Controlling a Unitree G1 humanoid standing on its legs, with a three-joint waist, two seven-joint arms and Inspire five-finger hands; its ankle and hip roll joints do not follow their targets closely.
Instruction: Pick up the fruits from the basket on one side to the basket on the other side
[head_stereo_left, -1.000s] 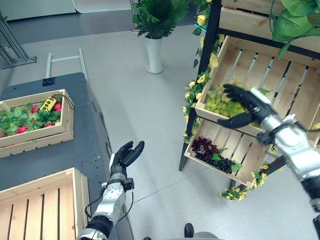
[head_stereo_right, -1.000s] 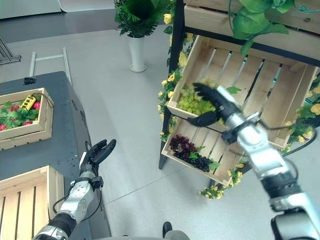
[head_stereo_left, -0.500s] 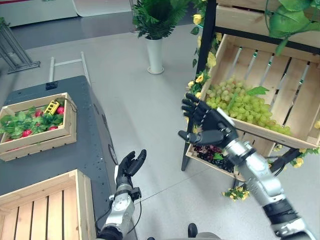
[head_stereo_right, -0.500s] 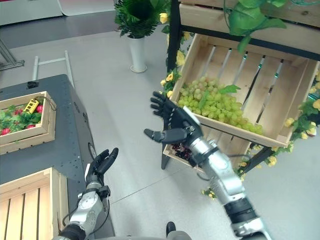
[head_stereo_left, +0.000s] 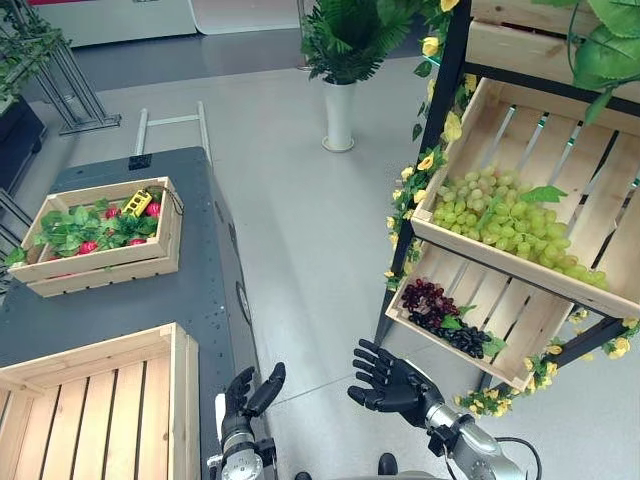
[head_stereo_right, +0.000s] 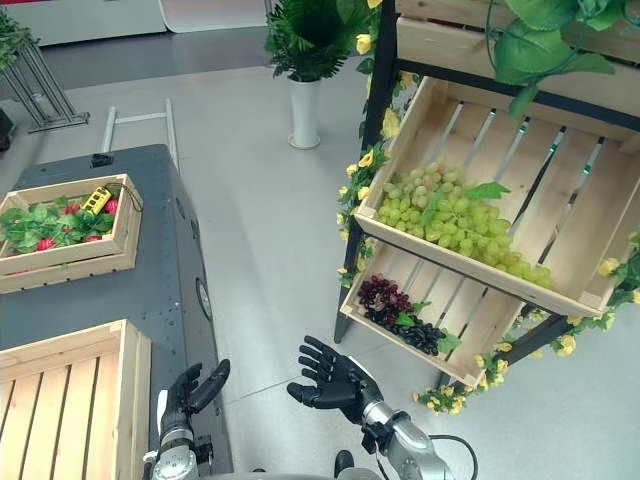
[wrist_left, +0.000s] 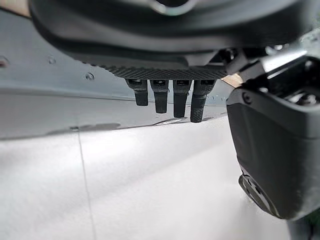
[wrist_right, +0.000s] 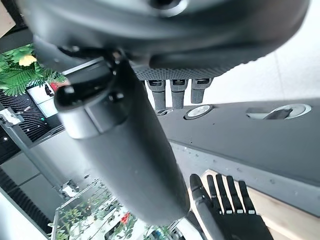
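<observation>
Looking down through the left eye view, we see our right hand (head_stereo_left: 393, 384) high over the grey floor (head_stereo_left: 300, 230), fingers spread and holding nothing. Our left hand (head_stereo_left: 248, 394) hangs beside the dark table (head_stereo_left: 200, 300), fingers straight and empty as well. The green grapes (head_stereo_left: 500, 212) lie in the upper crate (head_stereo_left: 520, 270) of the shelf, and the dark grapes (head_stereo_left: 440, 315) lie in the lower crate (head_stereo_left: 500, 345) beneath it, both well apart from either hand. On the table, an empty wooden crate (head_stereo_left: 110, 400) sits near us, and a farther crate with leaves and red fruit (head_stereo_left: 100, 235) sits beyond it.

From the right eye view, the same layout holds, with a potted plant (head_stereo_right: 305, 60) standing on the floor behind the shelf.

Our left wrist view shows straight fingers (wrist_left: 160, 97) over bare floor.

Our right wrist view shows its fingers (wrist_right: 172, 92) extended, with the left hand past them by the table edge.
</observation>
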